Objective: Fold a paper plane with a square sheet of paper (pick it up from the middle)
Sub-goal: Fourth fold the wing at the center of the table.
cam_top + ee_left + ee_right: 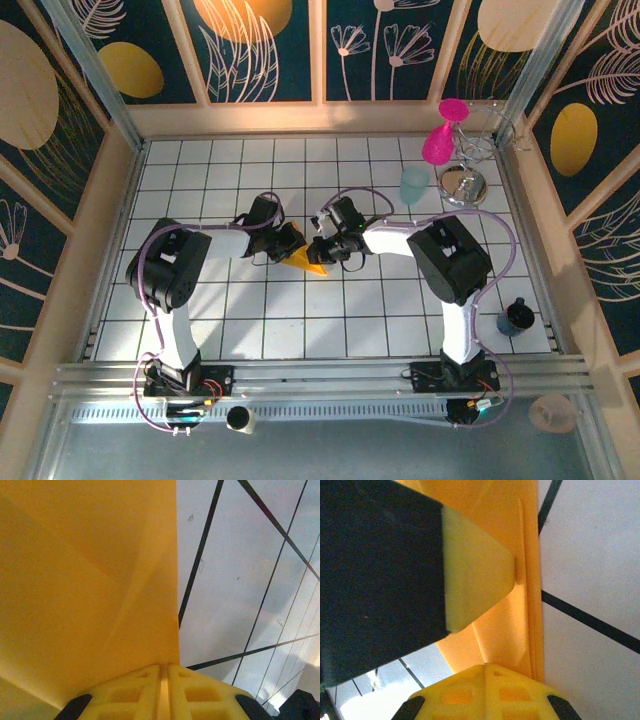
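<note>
**Tiled table inside a painted booth**

The table [250, 325] is covered in white square tiles with thin dark grout lines. Pale wooden walls rise around it on three sides. Dark teal panels [290, 70] sit in beige frames [318, 50], painted with golden ovals [130, 68] and pale line-drawn leaves and flowers. Grey metal posts [93, 75] lean up from the far corners. Aluminium rails [320, 375] run along the near edge, with a grey metal sheet [330, 450] below them. Warm light falls on the back ledge [300, 120]. The near tiles are brightly lit, and soft shadows cross the middle.
</note>
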